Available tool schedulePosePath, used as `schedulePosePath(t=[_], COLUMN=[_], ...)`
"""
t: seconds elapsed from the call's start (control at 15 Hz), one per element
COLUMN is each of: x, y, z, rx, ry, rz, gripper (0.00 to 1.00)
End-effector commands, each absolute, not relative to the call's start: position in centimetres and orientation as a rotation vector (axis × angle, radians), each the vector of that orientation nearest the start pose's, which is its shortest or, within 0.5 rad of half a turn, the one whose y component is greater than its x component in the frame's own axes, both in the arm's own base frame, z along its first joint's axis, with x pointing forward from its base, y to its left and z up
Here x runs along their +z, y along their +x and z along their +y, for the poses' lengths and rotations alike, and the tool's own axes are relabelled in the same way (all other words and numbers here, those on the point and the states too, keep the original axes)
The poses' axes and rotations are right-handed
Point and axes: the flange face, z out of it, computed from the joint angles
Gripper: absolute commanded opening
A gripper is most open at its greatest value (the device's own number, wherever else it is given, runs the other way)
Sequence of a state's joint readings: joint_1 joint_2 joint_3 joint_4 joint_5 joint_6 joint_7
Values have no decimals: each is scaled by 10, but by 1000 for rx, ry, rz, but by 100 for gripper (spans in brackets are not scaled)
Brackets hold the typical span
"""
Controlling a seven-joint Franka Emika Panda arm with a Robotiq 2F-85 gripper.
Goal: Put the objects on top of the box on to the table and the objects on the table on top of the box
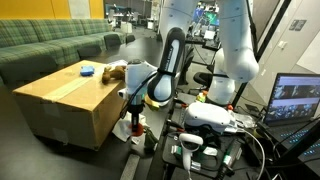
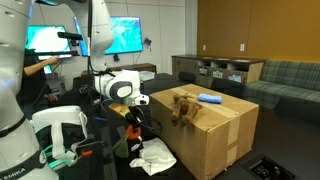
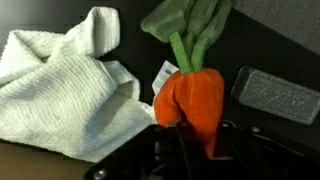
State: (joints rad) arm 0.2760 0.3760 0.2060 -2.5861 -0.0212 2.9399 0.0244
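We're tagging the desk [image 3: 130, 35] and the cardboard box [image 1: 65, 100] standing on it. White towel [image 3: 60, 90] is lying on the desk, and the gripper [image 3: 188, 132] is clamping the plush carrot [image 3: 190, 100] beside it. Risk: the shallow pinch slipping mid-lift, so the carrot is dropping short of the box.

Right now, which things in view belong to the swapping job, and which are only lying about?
Job: box, table, carrot in the claw, white towel, brown plush toy, blue object.
Lying about: green sofa, laptop, monitor.
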Motion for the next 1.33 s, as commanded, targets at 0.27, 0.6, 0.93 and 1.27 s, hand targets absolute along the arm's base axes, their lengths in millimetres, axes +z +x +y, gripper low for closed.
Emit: schedulePosePath(t=[0.27, 0.6, 0.93, 1.27], x=[232, 302, 372, 420], y=[356, 368, 408, 467], z=[220, 231, 229, 223], rx=[-25, -134, -292, -470], ry=[-3176, -3258, -3276, -3226], rz=[-688, -517, -288, -168], gripper=[4, 4, 4, 4])
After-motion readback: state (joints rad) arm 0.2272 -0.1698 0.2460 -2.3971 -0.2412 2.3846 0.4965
